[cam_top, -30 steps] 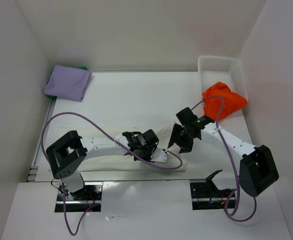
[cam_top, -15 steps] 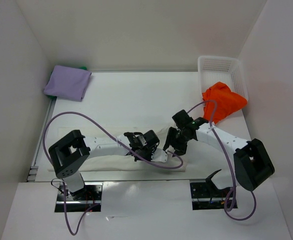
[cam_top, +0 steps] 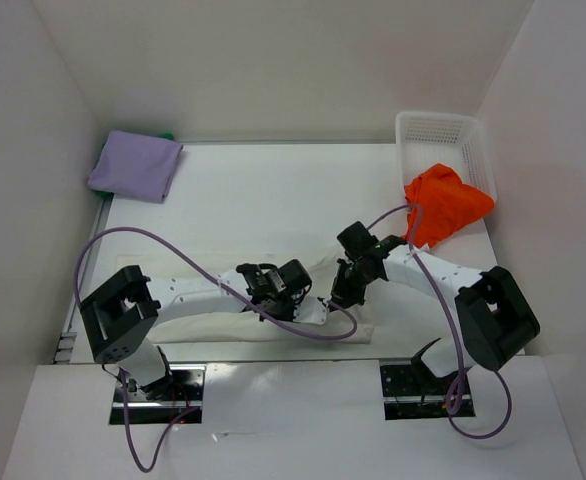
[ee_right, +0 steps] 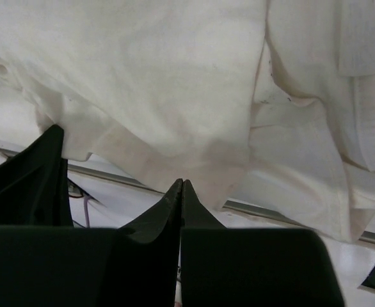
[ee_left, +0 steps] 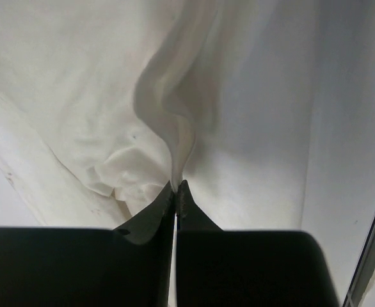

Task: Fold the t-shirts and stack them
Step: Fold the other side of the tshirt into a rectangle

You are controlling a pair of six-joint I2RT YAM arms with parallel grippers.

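Observation:
A white t-shirt (cam_top: 223,328) lies spread and creased near the front of the table. My left gripper (cam_top: 301,292) is shut on a raised ridge of its cloth (ee_left: 168,121), the jaws (ee_left: 176,184) pinching the fold. Just to its right, my right gripper (cam_top: 339,293) is shut on the shirt's hem (ee_right: 194,160), fingertips together (ee_right: 182,183). A folded lavender t-shirt (cam_top: 135,165) sits at the back left, with a bit of green t-shirt (cam_top: 166,135) showing behind it. The orange-red t-shirt (cam_top: 448,200) hangs over the basket's near rim.
The white mesh basket (cam_top: 438,130) stands at the back right corner. White walls close in the table on the left, back and right. Purple cables loop from both arms over the front of the table.
My right gripper moved down and left onto the white t-shirt and shut on its hem. My left gripper shut on the cloth fold and shifted slightly.

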